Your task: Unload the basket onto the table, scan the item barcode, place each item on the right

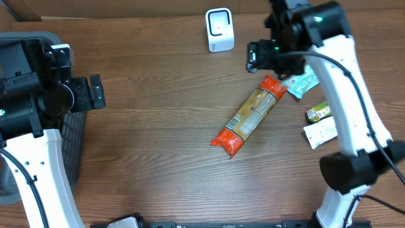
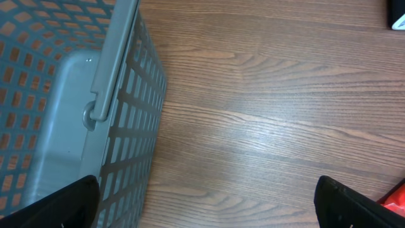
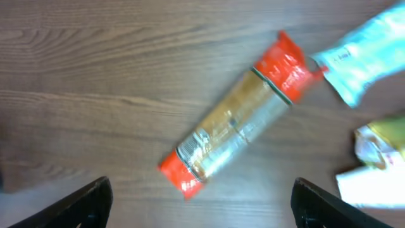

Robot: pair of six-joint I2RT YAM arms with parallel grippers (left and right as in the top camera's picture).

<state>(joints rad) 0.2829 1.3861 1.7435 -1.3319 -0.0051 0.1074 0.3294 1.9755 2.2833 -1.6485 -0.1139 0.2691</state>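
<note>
Two grippers, both spread wide and holding nothing. The left gripper (image 2: pixel 205 206) hangs beside a grey mesh basket (image 2: pixel 126 126) at the left edge of the overhead view. The right gripper (image 3: pixel 205 202) hovers above the clear packet (image 1: pixel 248 116) with orange-red ends. It lies flat and slanted, right of centre on the wooden table (image 1: pixel 158 139), its label print too blurred to read. Just beside its upper end lies a pale blue sachet (image 1: pixel 302 83), with a green packet (image 1: pixel 318 112) and a white packet (image 1: pixel 320 133) below that. Farthest, at top centre, stands the white scanner (image 1: pixel 219 30).
</note>
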